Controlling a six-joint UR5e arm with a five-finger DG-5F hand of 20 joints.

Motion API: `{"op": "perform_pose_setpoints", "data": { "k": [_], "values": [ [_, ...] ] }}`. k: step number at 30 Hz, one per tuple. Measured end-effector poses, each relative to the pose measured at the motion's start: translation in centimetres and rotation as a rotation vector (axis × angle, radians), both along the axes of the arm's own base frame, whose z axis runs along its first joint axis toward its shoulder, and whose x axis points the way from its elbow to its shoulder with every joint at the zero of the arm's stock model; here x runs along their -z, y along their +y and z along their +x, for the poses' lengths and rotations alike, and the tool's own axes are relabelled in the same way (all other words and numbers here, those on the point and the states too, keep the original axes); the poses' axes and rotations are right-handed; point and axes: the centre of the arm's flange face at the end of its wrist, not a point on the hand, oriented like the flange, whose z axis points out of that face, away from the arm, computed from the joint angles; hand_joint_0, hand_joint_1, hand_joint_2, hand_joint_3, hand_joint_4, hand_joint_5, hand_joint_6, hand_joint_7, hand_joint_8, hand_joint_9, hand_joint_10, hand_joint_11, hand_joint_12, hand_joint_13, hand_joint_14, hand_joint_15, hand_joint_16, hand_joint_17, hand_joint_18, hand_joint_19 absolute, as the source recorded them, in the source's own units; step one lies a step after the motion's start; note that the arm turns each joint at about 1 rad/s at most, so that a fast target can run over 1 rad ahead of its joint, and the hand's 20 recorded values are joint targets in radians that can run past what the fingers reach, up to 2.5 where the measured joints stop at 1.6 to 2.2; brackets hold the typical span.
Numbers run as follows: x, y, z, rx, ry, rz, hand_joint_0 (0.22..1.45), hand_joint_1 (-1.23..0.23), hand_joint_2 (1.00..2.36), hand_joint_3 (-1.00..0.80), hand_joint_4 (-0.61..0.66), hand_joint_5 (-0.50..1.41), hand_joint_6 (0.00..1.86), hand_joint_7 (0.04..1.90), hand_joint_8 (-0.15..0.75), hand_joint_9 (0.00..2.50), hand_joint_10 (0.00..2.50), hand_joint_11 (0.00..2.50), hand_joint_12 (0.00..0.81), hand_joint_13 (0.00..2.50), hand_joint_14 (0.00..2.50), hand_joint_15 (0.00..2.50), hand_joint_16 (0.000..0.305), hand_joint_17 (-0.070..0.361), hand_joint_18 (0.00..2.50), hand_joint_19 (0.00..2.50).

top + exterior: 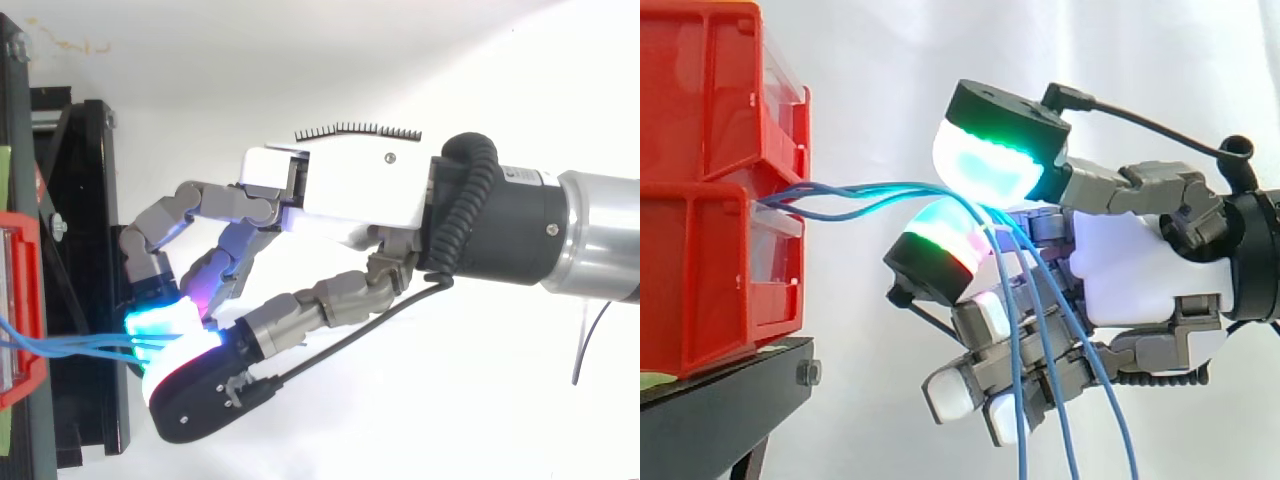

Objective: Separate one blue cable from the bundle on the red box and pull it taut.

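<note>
Fingers clamped on thin blue cables, glossy red plastic bins, black metal stand

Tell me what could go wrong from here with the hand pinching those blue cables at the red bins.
1. Several blue cables seem to pass between the glowing pads of the hand, not just one, so a pull may drag the whole bundle.
2. The loose ends hang across the lower fingers and could snag there.
3. A hard pull might tug the red bin forward.
</note>
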Motion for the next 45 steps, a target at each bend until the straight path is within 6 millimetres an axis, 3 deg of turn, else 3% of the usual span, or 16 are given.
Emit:
{"op": "perform_pose_setpoints", "data": {
  "k": [9,16,19,26,30,32,36,38,40,45],
  "values": [
    [0.12,-0.2,-0.09,-0.007,0.01,-0.001,0.78,-0.93,1.0,-0.5,-0.29,-0.19,0.9,1.14,0.189,0.97,0.02,0.85,0.295,0.82,0.02,0.5,0.031,0.069,0.8,0.49],
    [0.09,-0.57,-0.11,-0.003,0.009,0.0,0.54,-1.03,1.0,-0.5,-0.2,-0.18,0.89,1.11,0.212,0.96,0.02,0.86,0.304,0.81,0.02,0.53,0.033,0.074,0.78,0.52],
    [0.11,-0.69,-0.12,-0.006,0.01,0.0,0.44,-0.97,1.0,-0.5,-0.14,-0.18,0.9,1.07,0.252,0.96,0.01,0.86,0.34,0.83,0.02,0.53,0.04,0.089,0.82,0.52],
    [0.13,-0.68,-0.14,-0.017,0.012,0.001,0.38,-0.72,1.0,-0.5,-0.12,-0.17,0.89,1.05,0.298,1.03,0.01,0.85,0.382,0.86,0.02,0.55,0.048,0.107,0.84,0.57],
    [0.12,-0.71,-0.15,-0.018,0.012,0.0,0.48,-0.58,1.0,-0.5,-0.13,-0.17,0.87,1.13,0.279,1.07,0.02,0.88,0.353,0.85,0.02,0.56,0.041,0.093,0.78,0.64],
    [0.12,-0.69,-0.14,-0.018,0.012,0.0,0.56,-0.62,1.01,-0.39,-0.15,-0.16,0.87,1.19,0.258,1.08,0.02,0.89,0.331,0.85,0.02,0.59,0.036,0.082,0.75,0.68],
    [0.14,-0.7,-0.13,-0.018,0.012,-0.001,0.57,-0.69,1.01,-0.09,-0.09,-0.16,0.89,1.11,0.323,1.12,0.01,0.89,0.39,0.91,0.02,0.56,0.049,0.109,0.87,0.6],
    [0.15,-0.69,-0.14,-0.018,0.013,-0.001,0.58,-0.73,1.01,-0.05,-0.07,-0.17,0.9,1.08,0.327,1.12,0.01,0.89,0.392,0.91,0.02,0.57,0.049,0.11,0.87,0.6],
    [0.11,-0.69,-0.13,-0.017,0.012,-0.001,0.65,-0.84,1.02,-0.16,-0.14,-0.2,0.91,1.11,0.262,1.01,0.02,0.93,0.324,0.84,0.02,0.57,0.037,0.084,0.78,0.62],
    [0.06,-0.72,-0.13,-0.017,0.011,0.0,0.77,-0.93,1.0,-0.49,-0.17,-0.2,0.9,1.1,0.219,0.97,0.02,0.92,0.316,0.83,0.02,0.54,0.035,0.079,0.8,0.56]
  ]
}}
